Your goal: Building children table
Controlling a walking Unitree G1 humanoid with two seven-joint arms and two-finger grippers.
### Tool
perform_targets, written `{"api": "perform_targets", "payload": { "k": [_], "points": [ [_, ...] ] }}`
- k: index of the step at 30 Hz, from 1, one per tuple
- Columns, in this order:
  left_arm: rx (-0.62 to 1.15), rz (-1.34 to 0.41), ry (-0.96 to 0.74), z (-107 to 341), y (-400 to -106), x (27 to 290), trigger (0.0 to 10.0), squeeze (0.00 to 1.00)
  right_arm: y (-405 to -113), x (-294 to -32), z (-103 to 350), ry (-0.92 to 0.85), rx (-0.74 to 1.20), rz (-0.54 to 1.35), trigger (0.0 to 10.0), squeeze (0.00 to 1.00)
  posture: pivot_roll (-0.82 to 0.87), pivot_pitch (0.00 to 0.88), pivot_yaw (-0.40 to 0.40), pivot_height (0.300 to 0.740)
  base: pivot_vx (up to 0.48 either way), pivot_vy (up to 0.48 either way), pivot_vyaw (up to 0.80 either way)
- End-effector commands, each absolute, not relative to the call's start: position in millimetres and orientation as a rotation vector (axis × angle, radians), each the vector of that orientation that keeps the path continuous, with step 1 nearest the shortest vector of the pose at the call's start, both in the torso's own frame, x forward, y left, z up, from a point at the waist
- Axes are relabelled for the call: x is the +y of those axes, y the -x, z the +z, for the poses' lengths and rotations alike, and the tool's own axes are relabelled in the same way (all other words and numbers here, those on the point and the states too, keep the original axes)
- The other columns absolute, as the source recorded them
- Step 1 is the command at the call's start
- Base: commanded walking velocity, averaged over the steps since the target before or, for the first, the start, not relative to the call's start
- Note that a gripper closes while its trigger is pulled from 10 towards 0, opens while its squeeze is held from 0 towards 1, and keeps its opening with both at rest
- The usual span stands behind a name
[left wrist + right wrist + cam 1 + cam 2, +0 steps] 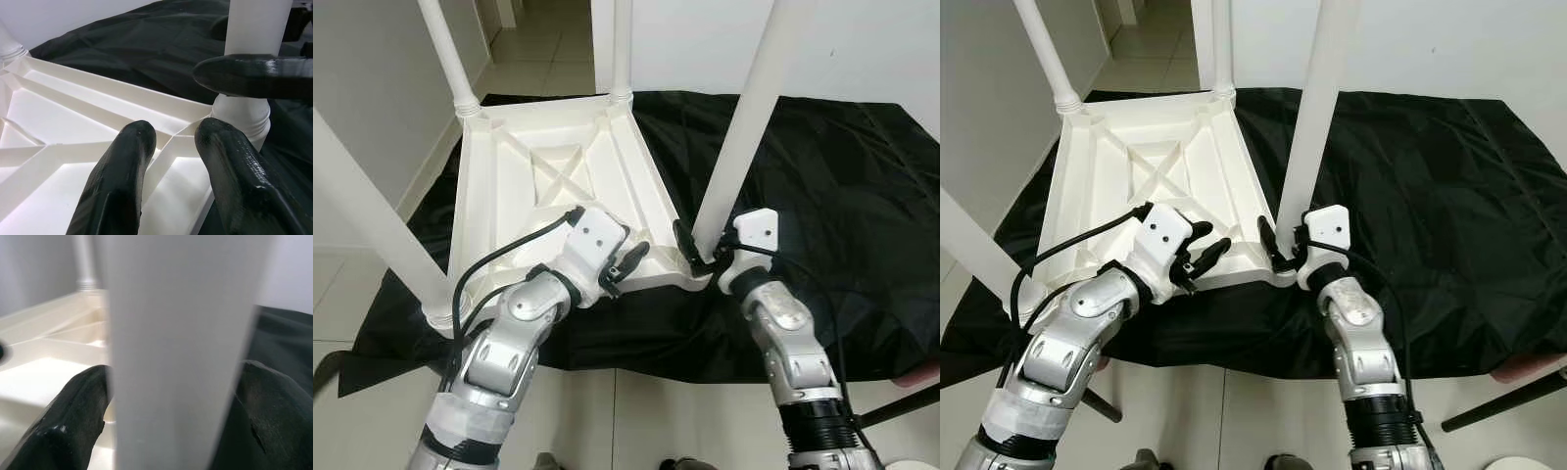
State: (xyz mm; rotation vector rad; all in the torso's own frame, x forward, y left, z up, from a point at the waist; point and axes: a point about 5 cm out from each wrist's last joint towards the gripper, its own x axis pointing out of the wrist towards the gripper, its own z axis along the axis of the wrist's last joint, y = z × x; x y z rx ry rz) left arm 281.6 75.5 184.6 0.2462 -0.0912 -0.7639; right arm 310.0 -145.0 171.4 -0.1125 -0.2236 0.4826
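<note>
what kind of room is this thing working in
Probably a room in a home, with a work table used for assembly: pale floor tiles, plain white walls, and a black cloth spread under the upturned white table.

A white plastic children's table is laid upside down on a black cloth, its ribbed underside — crossed by diagonal braces — turned upward. Four white tapered legs are stood up from its corners. The near right leg is set in its corner socket and is clasped near its base — between black fingers.
</note>
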Motion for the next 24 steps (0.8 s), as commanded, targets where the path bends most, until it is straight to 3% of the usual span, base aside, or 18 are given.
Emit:
{"api": "perform_targets", "payload": {
  "k": [1,3,10,21,23,24],
  "points": [
    [-0.099,-0.747,-0.234,184,-280,77,10.0,0.0,-310,-143,171,0.109,-0.241,0.554,10.0,0.0,-0.1,0.095,0.032,0.74,0.0,0.0,0.0],
    [-0.094,-0.757,-0.239,183,-281,75,10.0,0.0,-314,-142,172,0.129,-0.229,0.619,10.0,0.0,-0.12,0.059,0.04,0.74,0.0,0.0,0.0],
    [-0.075,-0.801,-0.288,177,-282,80,10.0,0.0,-328,-145,168,0.223,-0.146,0.819,10.0,0.0,-0.1,0.053,0.027,0.74,0.0,0.0,0.0],
    [-0.026,-0.849,-0.292,161,-261,80,10.0,0.0,-325,-152,153,0.2,-0.102,0.876,10.0,0.0,-0.07,0.053,0.032,0.74,0.0,0.0,0.0],
    [-0.021,-0.859,-0.296,160,-260,77,10.0,0.0,-324,-151,147,0.18,-0.084,0.892,7.8,0.0,-0.06,0.051,0.038,0.74,0.0,0.0,0.0],
    [-0.023,-0.863,-0.296,161,-260,76,10.0,0.0,-323,-151,146,0.168,-0.084,0.902,4.3,0.0,-0.06,0.054,0.038,0.74,0.0,0.0,0.0]
  ]
}}
